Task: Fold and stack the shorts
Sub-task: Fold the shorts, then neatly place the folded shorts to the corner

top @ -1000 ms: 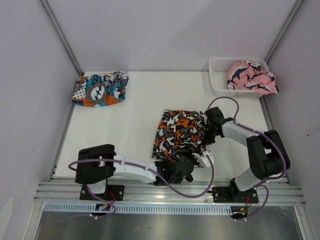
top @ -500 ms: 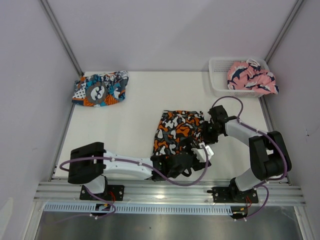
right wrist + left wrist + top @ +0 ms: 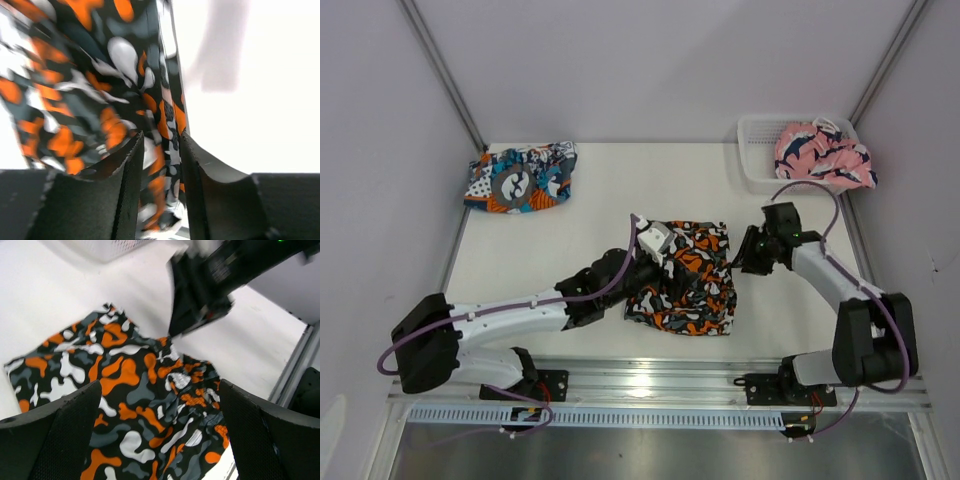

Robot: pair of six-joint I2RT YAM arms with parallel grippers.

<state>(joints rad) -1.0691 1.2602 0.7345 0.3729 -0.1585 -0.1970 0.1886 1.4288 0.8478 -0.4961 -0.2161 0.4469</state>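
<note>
At upper left the blue shorts (image 3: 520, 180) lie bunched, unmoved. The left gripper (image 3: 160, 395) was at the lower edge of the blotched shorts (image 3: 685, 290). It now hangs over their middle, fingers wide apart and empty. These shorts lie rumpled at centre, orange, black, white and grey. The right gripper (image 3: 161, 142) has shifted right. The cloth's edge stands between its fingers, but I cannot tell whether it is pinched.

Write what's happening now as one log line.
left gripper: open above blotchy shorts | right gripper: shorts' edge between jaws | stack: pending
</note>
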